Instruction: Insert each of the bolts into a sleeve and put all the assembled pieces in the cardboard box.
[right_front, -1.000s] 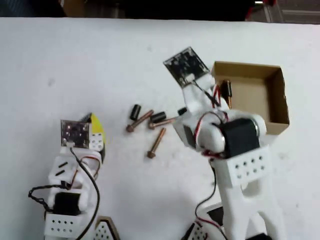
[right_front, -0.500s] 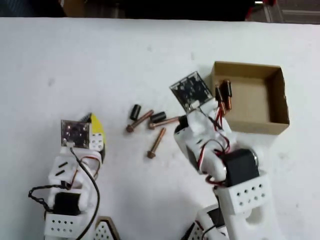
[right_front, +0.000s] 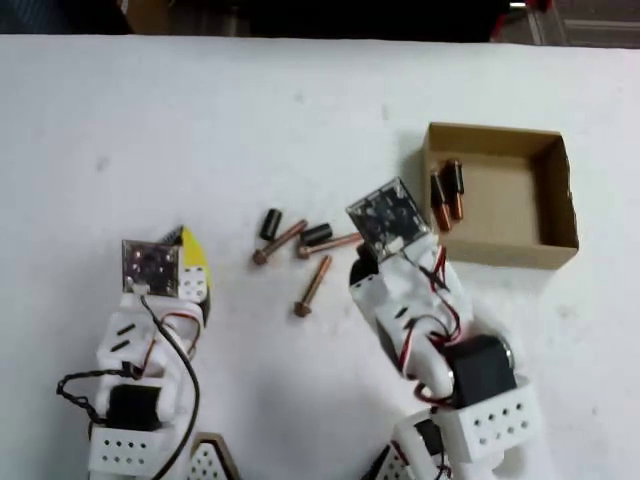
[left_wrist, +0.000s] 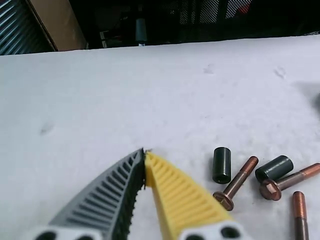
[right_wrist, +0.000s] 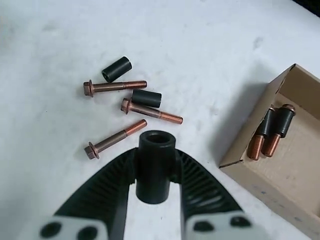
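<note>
Cardboard box (right_front: 505, 208) with two assembled pieces (right_wrist: 279, 126); right hand (right_wrist: 156, 156) tight around sleeve (right_wrist: 155, 174); left hand (left_wrist: 144, 156) pressed together.

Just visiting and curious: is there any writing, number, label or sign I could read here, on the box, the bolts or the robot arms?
None can be read in any view.
cardboard box: faint specks on its outer wall, too small to read.
bolts and sleeves: plain, no marks show.
circuit board on an arm: tiny parts, nothing legible.
</note>
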